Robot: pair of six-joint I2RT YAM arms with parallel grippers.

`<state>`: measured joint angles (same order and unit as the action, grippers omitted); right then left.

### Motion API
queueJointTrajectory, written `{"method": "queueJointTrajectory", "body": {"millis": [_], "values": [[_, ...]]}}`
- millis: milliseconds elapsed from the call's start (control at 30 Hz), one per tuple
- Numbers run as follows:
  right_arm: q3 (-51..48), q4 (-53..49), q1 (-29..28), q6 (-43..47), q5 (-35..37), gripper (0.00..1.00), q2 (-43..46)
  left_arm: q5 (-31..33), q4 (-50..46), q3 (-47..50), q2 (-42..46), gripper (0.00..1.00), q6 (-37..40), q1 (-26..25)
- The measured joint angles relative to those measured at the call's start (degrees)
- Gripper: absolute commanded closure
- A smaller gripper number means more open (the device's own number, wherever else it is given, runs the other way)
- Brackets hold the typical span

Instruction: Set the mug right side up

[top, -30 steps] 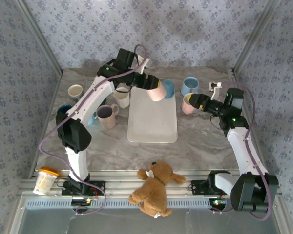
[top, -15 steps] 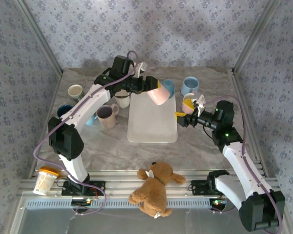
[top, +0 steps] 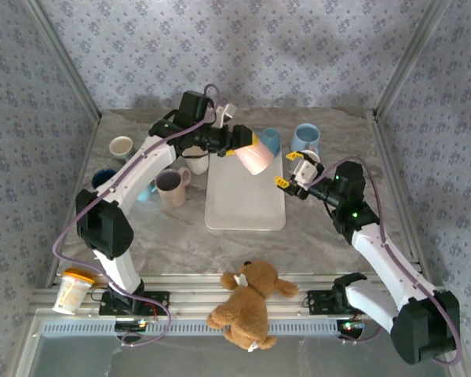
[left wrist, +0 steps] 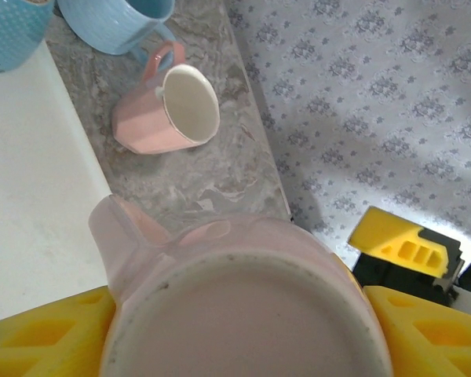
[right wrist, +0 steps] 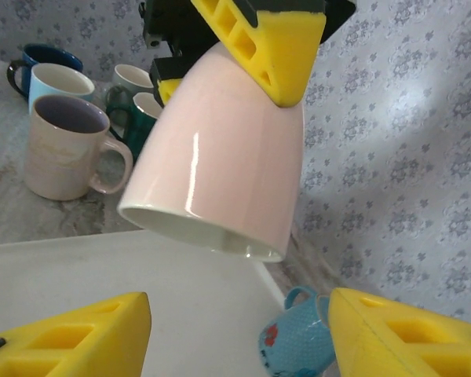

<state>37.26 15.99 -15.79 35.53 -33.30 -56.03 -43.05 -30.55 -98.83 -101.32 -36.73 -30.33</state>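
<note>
A pale pink mug (top: pixel 253 155) hangs over the far end of the white tray (top: pixel 243 206). My left gripper (top: pixel 237 140) is shut on its base end. In the right wrist view this mug (right wrist: pixel 220 153) is tilted with its rim facing down toward the tray (right wrist: pixel 102 294), and a yellow left finger (right wrist: pixel 279 43) presses its upper side. The left wrist view shows the mug's base (left wrist: pixel 243 322) close up between the left gripper's (left wrist: pixel 243 342) yellow pads. My right gripper (top: pixel 287 170) is open just right of the mug, with nothing between its fingertips (right wrist: pixel 239 338).
A second pink mug (left wrist: pixel 169 110) stands upright on the table right of the tray. A blue dotted mug (top: pixel 269 141) and a light blue mug (top: pixel 304 139) stand at the back. More mugs (top: pixel 171 187) cluster left of the tray. A teddy bear (top: pixel 247 305) sits at the near edge.
My right gripper has left the pink mug on the right and swung left toward the tray, close to the held mug. The left gripper has tipped its mug slightly lower.
</note>
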Motion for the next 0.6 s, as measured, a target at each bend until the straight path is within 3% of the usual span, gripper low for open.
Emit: {"method": "queueJointTrajectory", "body": {"millis": [267,600], "values": [[0.0,6.0,-1.3,1.8,1.5,0.43,-5.3,-3.0,-0.3,-0.6,0.0,0.51,-0.9,-0.1],[0.0,15.0,-3.3,-3.1,4.1,0.54,-8.3,-5.4,-0.5,-1.9,0.0,0.51,-0.9,-0.3]]}}
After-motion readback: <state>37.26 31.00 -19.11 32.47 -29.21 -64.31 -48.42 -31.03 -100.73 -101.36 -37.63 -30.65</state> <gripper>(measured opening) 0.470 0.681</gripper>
